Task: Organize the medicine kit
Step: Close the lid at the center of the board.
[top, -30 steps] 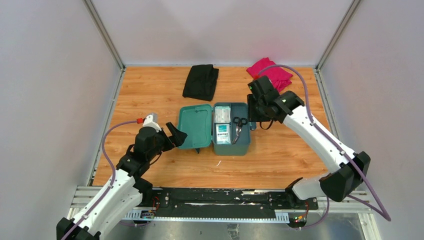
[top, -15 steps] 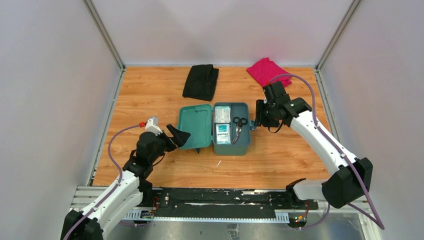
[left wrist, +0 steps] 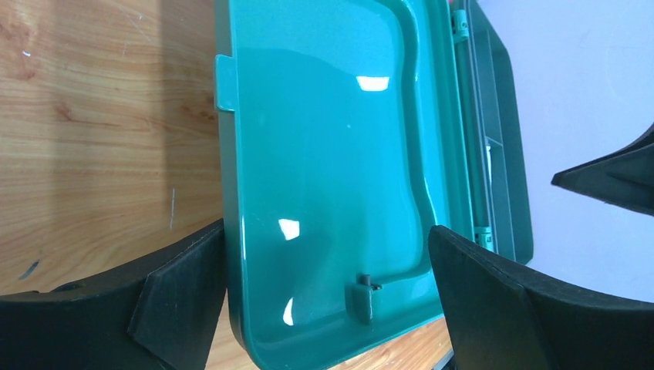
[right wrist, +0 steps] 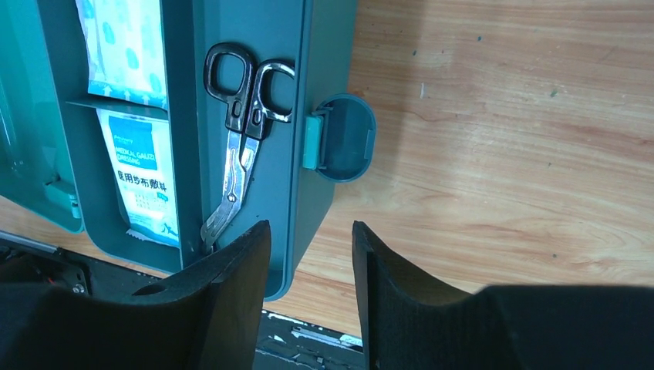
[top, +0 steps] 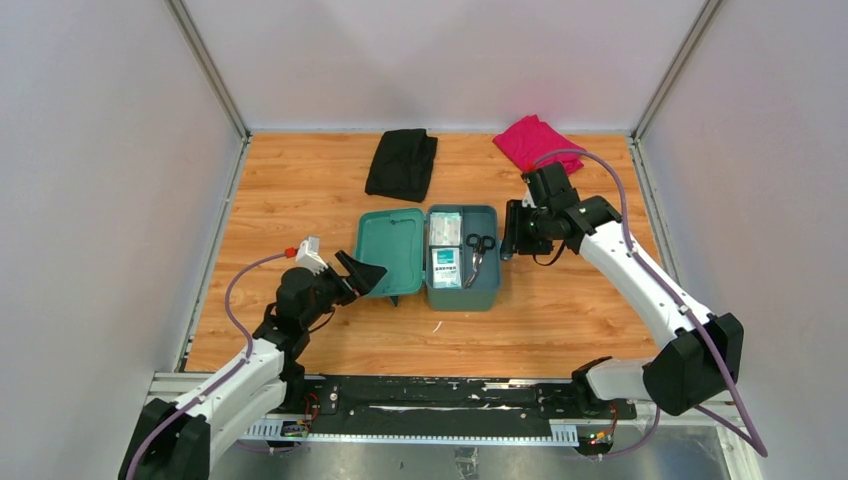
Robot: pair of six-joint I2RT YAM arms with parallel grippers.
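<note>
Left hand [top: 366, 272] wide open, right hand [right wrist: 311, 240] ajar, empty

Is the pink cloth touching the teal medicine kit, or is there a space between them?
Apart. The top external view shows it: the pink cloth lies near the table's far edge, and a stretch of bare wood separates it from the medicine kit.

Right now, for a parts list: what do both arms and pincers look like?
The left arm and right arm are white links with black joints, each trailing a lilac cable. The left pincer and right pincer have broad black wedge-shaped fingers. A red-and-white plug marks the left wrist.
</note>
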